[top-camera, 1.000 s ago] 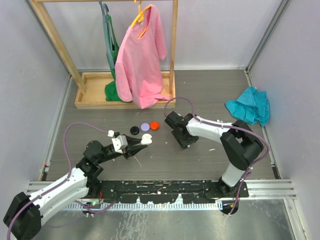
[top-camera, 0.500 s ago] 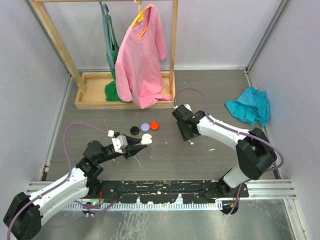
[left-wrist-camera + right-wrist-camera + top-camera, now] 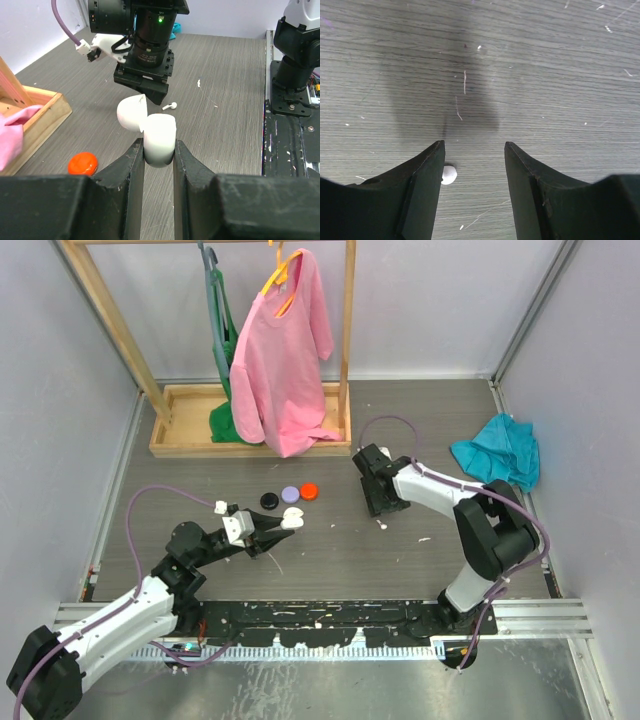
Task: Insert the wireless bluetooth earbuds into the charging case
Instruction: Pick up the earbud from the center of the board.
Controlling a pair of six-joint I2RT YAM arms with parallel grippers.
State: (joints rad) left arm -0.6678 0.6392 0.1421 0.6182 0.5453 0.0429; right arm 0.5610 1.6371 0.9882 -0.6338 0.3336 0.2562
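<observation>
The right pincer [image 3: 384, 506] points down at the grey wood-grain surface [image 3: 330, 565], its two fingers spread wide apart and gripping nothing. One white earbud [image 3: 449, 175] lies on the surface between them. It sits right at the inner edge of the finger on the left of the right wrist view and is partly hidden behind it. Whether it touches that finger cannot be told. In the top view the earbud sits just on the near side of the pincer's tips, toward the arm bases.

The left pincer [image 3: 159, 146] is closed on the body of a white charging case [image 3: 160, 129], one finger pressed to each side, and holds it above the surface. The case's lid [image 3: 131, 113] is swung open and tilts away from the wrist. In the left wrist view the earbud lies beyond the case and apart from it, just beside the right arm's dark pincer.

A red disc [image 3: 309, 491], a lilac disc [image 3: 290, 494] and a black disc [image 3: 268, 501] lie in a short row on the surface, near the far side of the held case.
</observation>
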